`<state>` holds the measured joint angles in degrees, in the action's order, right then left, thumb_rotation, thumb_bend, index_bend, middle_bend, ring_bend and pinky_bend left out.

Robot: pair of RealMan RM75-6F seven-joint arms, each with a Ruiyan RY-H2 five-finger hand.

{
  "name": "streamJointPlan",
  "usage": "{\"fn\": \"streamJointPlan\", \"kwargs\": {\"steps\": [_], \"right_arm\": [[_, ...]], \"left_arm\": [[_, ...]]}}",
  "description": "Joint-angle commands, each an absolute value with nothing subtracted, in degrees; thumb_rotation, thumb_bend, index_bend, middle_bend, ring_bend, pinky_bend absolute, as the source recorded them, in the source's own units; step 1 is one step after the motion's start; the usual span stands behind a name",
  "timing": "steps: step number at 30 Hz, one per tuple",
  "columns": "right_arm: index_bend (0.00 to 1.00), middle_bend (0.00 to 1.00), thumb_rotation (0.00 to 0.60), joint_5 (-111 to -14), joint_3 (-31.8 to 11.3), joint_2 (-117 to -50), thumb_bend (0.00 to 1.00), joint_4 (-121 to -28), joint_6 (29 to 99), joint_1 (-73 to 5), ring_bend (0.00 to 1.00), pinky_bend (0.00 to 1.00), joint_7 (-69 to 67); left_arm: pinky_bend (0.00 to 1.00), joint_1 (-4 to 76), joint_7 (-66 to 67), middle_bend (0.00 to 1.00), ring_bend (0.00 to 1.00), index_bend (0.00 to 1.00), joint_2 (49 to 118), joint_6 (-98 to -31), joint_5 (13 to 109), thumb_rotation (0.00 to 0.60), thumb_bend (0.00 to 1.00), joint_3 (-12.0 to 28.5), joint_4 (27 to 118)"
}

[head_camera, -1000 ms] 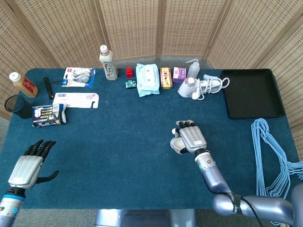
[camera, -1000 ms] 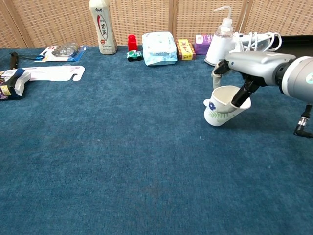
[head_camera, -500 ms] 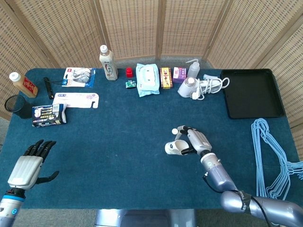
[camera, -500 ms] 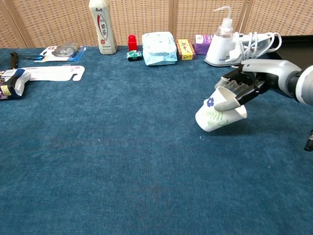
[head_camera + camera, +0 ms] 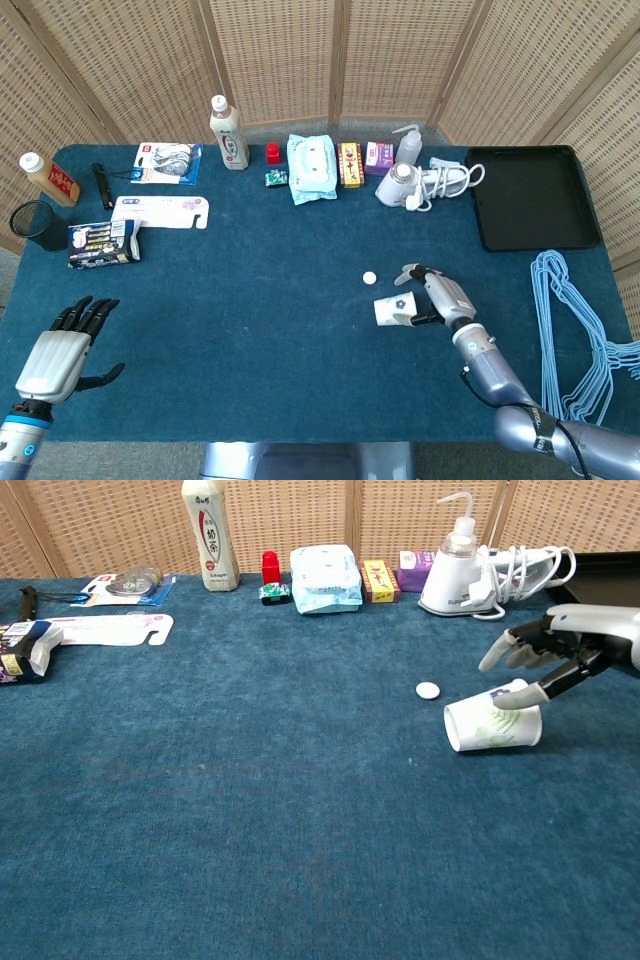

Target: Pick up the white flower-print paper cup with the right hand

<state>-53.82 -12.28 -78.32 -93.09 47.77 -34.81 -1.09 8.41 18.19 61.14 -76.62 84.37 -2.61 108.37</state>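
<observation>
The white flower-print paper cup (image 5: pixel 394 311) (image 5: pixel 492 726) lies on its side on the blue table, its base to the left and its mouth toward my right hand. My right hand (image 5: pixel 443 298) (image 5: pixel 556 656) hovers just right of and above the cup with its fingers spread. Only the thumb reaches over the cup's mouth end, and nothing is gripped. A small white disc (image 5: pixel 369 277) (image 5: pixel 427 690) lies on the cloth just left of the cup. My left hand (image 5: pixel 58 350) rests open at the near left corner, seen only in the head view.
Along the back edge stand a white bottle (image 5: pixel 229 133), a wipes pack (image 5: pixel 310 167), small boxes (image 5: pixel 349 164), a spray bottle (image 5: pixel 448 568) and a corded white appliance (image 5: pixel 420 183). A black tray (image 5: pixel 529 195) sits at the back right and blue hangers (image 5: pixel 572 330) at the right edge.
The cup, held tilted in my right hand before, has dropped onto its side on the table. The hand has moved right and spread its fingers. A white disc now lies beside the cup.
</observation>
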Motion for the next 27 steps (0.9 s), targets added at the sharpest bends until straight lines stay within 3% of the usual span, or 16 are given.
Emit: {"fn": "streamJointPlan", "kwargs": {"steps": [1,11,19,27], "right_arm": [[0.29,0.16,0.513,-56.3,-11.9,-76.8,0.26,-94.2,49.6,-34.6,0.16,0.09,0.4],[0.34,0.16,0.509,-57.0,-8.1,-78.7,0.26,-97.0,52.9,-37.0,0.16,0.09,15.1],[0.35,0.16,0.51,-54.2,-9.0,-83.6,0.26,-95.1,55.9,-39.5,0.16,0.09,22.2],[0.35,0.16,0.509,-53.6,-10.0,-83.6,0.26,-96.6,56.7,-40.8,0.16,0.09,23.8]], "left_arm": [[0.13,8.4,18.2,0.13,0.06,0.07,61.2,-76.6,84.4,0.368,0.23,-2.6,108.3],[0.13,8.2,17.6,0.13,0.06,0.07,61.1,-76.6,84.2,0.371,0.23,-2.8,107.8],[0.13,7.9,16.5,0.13,0.06,0.07,61.0,-76.6,84.0,0.37,0.23,-2.9,106.9],[0.13,7.8,15.9,0.13,0.06,0.07,61.0,-76.5,83.7,0.367,0.23,-2.9,106.2]]}}
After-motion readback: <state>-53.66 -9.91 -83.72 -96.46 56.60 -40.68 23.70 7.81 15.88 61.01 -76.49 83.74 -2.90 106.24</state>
